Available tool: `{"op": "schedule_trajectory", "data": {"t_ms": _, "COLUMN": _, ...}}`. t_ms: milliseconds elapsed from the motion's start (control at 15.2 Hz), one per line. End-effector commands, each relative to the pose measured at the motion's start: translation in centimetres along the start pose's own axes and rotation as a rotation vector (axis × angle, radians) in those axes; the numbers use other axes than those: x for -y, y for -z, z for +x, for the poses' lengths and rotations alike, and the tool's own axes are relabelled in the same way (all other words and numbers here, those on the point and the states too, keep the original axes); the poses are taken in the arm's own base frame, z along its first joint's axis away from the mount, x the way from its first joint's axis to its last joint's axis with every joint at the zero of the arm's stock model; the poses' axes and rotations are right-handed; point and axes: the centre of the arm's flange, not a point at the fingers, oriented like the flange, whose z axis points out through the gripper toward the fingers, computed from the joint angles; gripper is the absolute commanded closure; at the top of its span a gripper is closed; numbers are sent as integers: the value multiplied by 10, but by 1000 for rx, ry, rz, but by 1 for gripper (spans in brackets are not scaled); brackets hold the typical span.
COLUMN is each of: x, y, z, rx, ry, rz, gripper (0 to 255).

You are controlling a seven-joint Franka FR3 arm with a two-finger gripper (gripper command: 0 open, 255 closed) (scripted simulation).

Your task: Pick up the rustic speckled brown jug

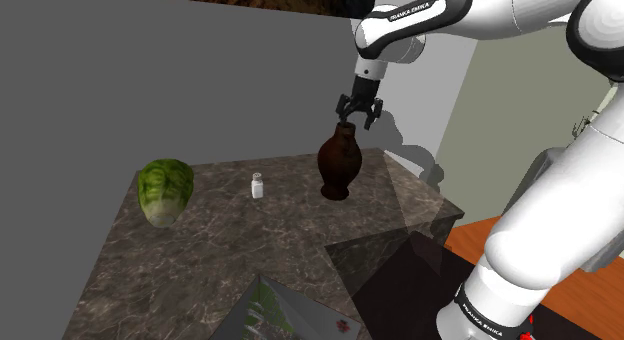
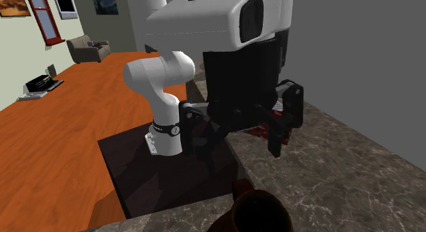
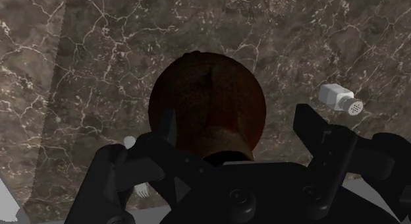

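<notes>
The gripper (image 1: pixel 360 119) hangs over the upright dark brown jug (image 1: pixel 339 164) on the marbled desk (image 1: pixel 230 253), its fingers (image 3: pixel 315 134) spread apart.

Green lettuce (image 1: pixel 165 191) and white shaker (image 1: pixel 257 185) on marble counter (image 1: pixel 230 258)

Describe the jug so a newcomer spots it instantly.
On the dark marbled countertop, look toward the far edge in the shoulder view, directly under the black gripper. The jug stands upright there: dark reddish-brown, round-bellied, narrow-necked, the only dark vessel beside a small white shaker and a green lettuce head.
</notes>
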Motion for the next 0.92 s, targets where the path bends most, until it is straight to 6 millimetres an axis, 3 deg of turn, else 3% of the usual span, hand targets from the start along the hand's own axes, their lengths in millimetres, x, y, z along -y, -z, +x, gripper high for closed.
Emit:
{"op": "schedule_trajectory", "data": {"t_ms": 0, "x": -3, "y": -11, "z": 11, "rx": 1, "ry": -29, "rz": 2, "gripper": 0}}
{"op": "schedule_trajectory", "data": {"t_ms": 528, "x": -6, "y": -46, "z": 11, "rx": 1, "ry": -29, "rz": 2, "gripper": 0}}
{"op": "schedule_trajectory", "data": {"t_ms": 594, "x": -5, "y": -45, "z": 11, "rx": 1, "ry": -29, "rz": 2, "gripper": 255}}
{"op": "schedule_trajectory", "data": {"t_ms": 858, "x": -5, "y": -45, "z": 11, "rx": 1, "ry": -29, "rz": 2, "gripper": 255}}
